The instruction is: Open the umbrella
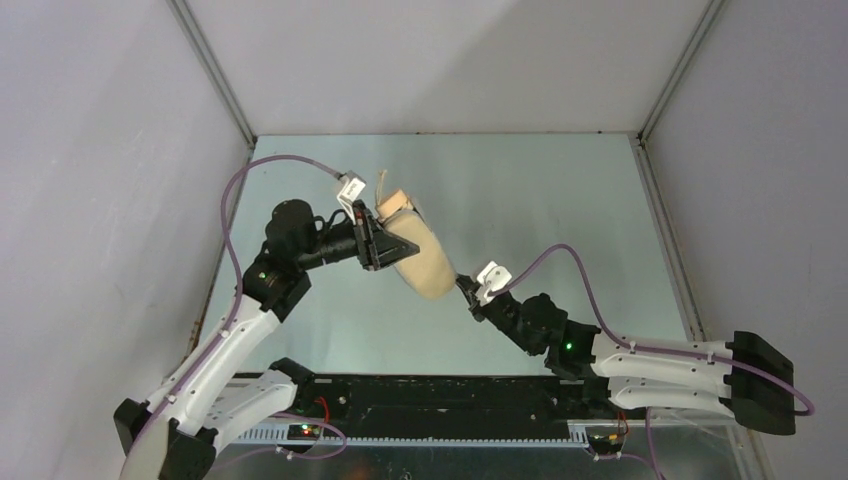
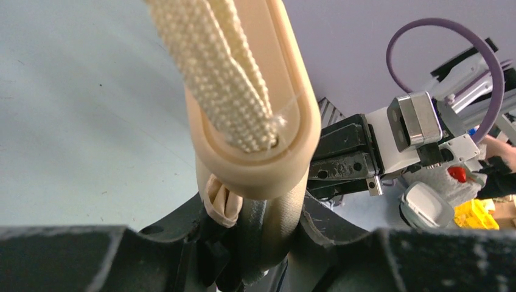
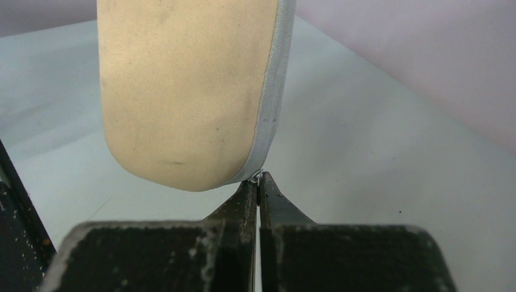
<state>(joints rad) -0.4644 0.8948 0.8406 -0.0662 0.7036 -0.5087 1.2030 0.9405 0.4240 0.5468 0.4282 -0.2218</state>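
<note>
The umbrella (image 1: 422,262) is a folded tan-beige bundle held slanted above the table, its stubby beige handle (image 1: 395,207) at the far end. My left gripper (image 1: 383,245) is shut on the umbrella just below the handle. In the left wrist view the handle (image 2: 255,164) and its woven cord (image 2: 213,67) fill the middle, with my gripper (image 2: 274,228) clamped round the folded fabric. My right gripper (image 1: 463,285) is shut at the umbrella's near end. In the right wrist view its tips (image 3: 258,180) pinch a small metal ring on the pale grey seam (image 3: 271,103) of the tan fabric (image 3: 182,91).
Grey enclosure walls (image 1: 120,150) close in the pale green table (image 1: 560,200) on the left, back and right. A black rail (image 1: 450,395) runs along the near edge between the arm bases. The right arm's wrist (image 2: 389,140) shows behind the handle in the left wrist view.
</note>
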